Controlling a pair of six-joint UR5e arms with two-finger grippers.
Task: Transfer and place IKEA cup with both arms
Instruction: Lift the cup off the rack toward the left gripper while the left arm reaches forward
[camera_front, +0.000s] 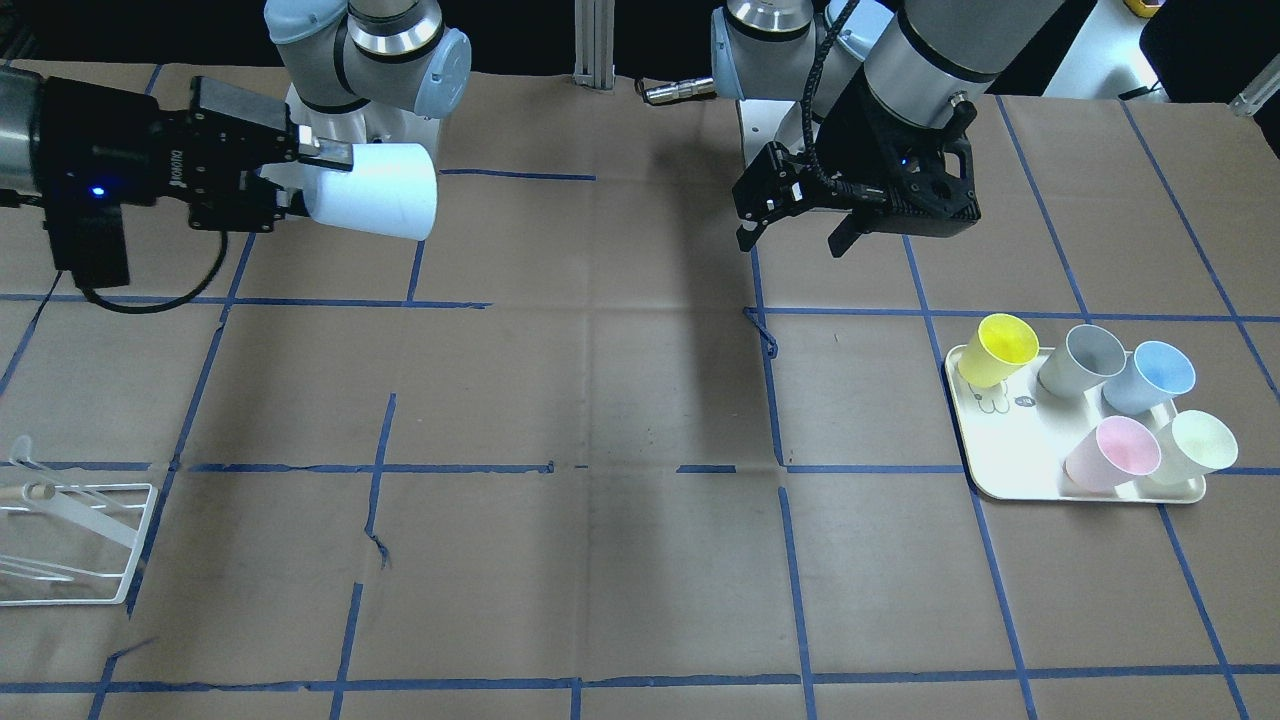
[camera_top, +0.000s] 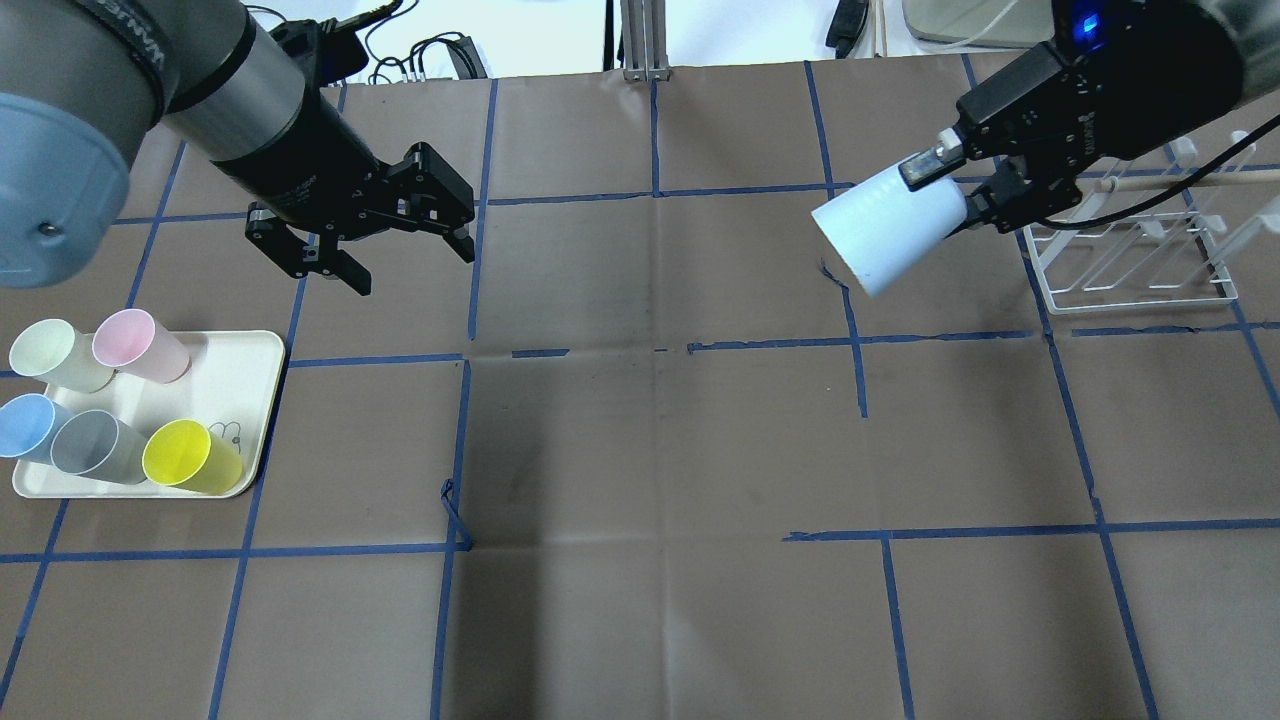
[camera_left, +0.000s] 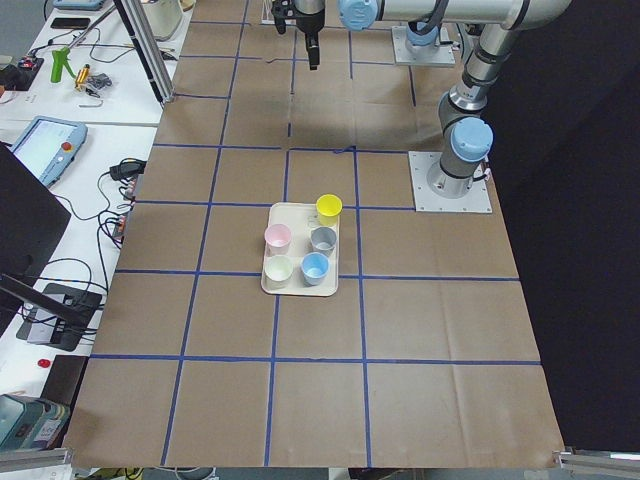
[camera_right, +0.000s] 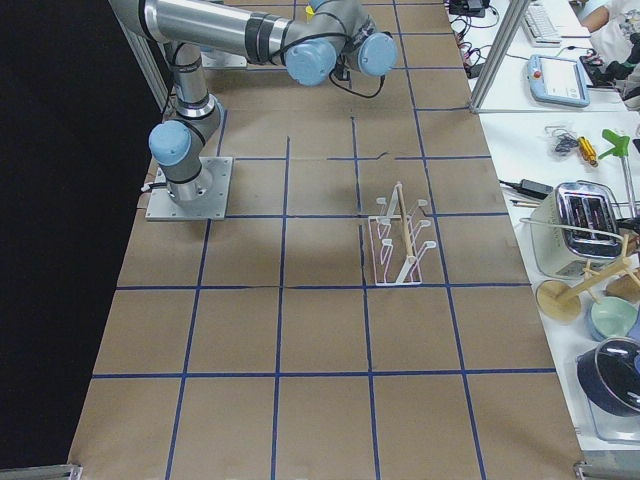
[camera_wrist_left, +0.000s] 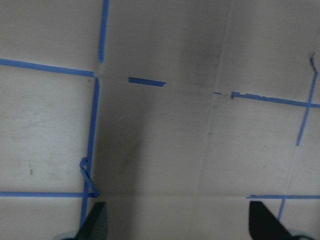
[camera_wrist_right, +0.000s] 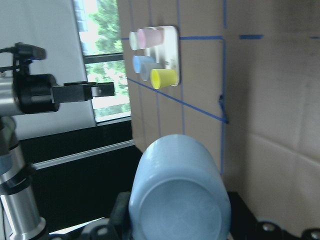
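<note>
The IKEA cup (camera_front: 375, 190) is pale blue and lies on its side in the air, well above the table. My right gripper (camera_front: 315, 180) is shut on its base end. The cup also shows in the overhead view (camera_top: 885, 235), with the right gripper (camera_top: 950, 190) behind it, and its base fills the right wrist view (camera_wrist_right: 180, 195). My left gripper (camera_front: 792, 243) is open and empty and hangs above the table, apart from the cup. It shows in the overhead view (camera_top: 413, 268) near the tray, and its two fingertips (camera_wrist_left: 95, 222) stand wide apart over bare paper.
A white tray (camera_front: 1000, 470) (camera_top: 255, 365) on my left side holds a yellow cup (camera_front: 995, 350), a grey cup (camera_front: 1082, 358), a sky-blue cup (camera_front: 1150, 375), a pink cup (camera_front: 1112, 452) and a pale green cup (camera_front: 1195, 445). A white wire rack (camera_front: 70, 540) (camera_top: 1130, 260) stands on my right side.
</note>
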